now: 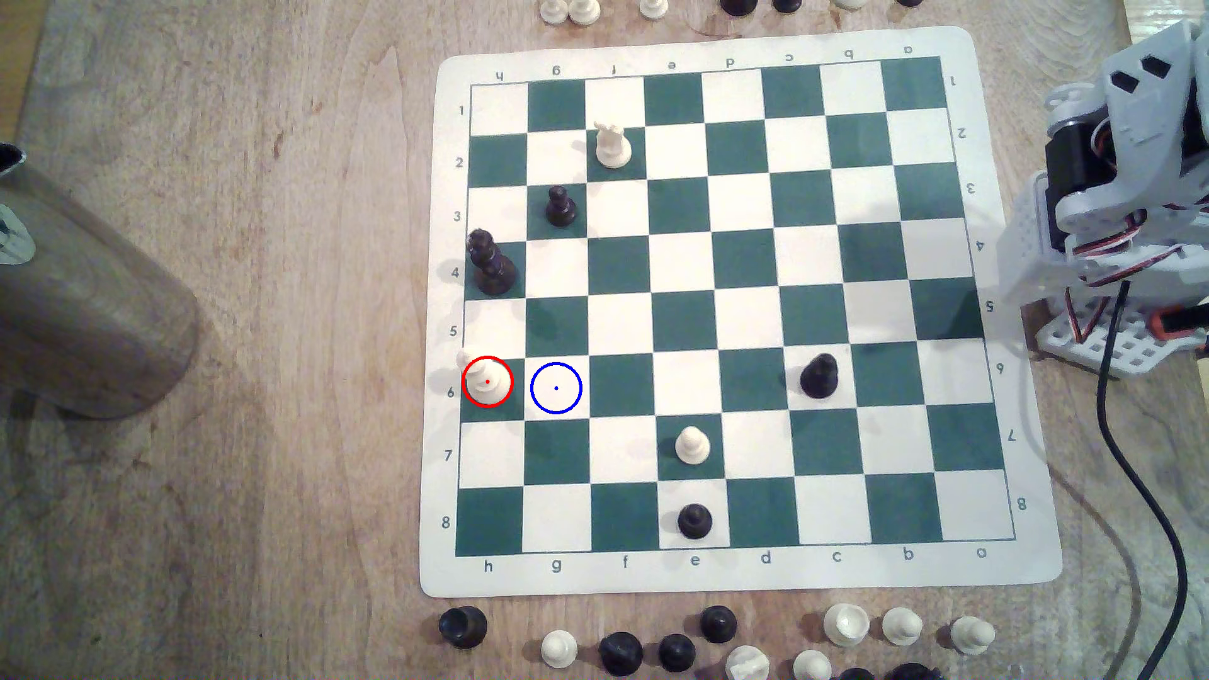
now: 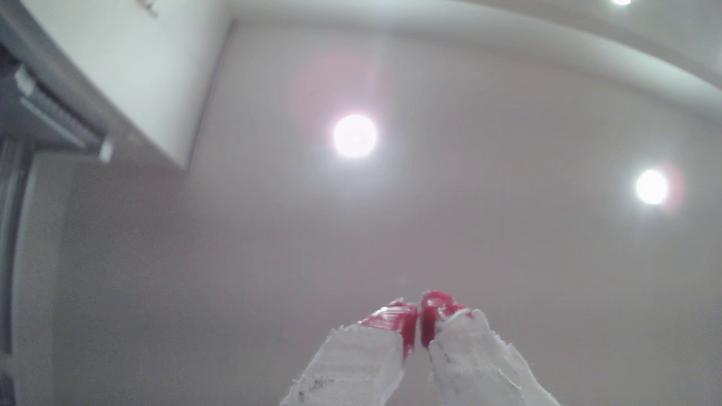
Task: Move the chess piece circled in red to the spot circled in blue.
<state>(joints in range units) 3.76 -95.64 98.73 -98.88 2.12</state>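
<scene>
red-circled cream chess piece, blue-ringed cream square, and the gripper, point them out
cream-white round-headed plastic chess piece (image 1: 487,382), exterior view, its base
blue-ringed cream square (image 1: 556,388), exterior view, centre dot
red-tipped gripper (image 2: 419,316), wrist view, between fingertips

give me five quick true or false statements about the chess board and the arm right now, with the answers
1. The red-circled white piece stands on a dark green square at the board's edge. True.
2. The blue-circled square has a black piece on it. False: it is bare, and it is the next square toward the exterior view's right of the white piece.
3. The tool is clamped on the white piece. False: in the wrist view its red tips are together with nothing between them, pointing at the ceiling.
4. The arm sits folded beside the board at the exterior view's right. True.
5. A white pawn stands one square above a black pawn in the exterior view. True.
</scene>
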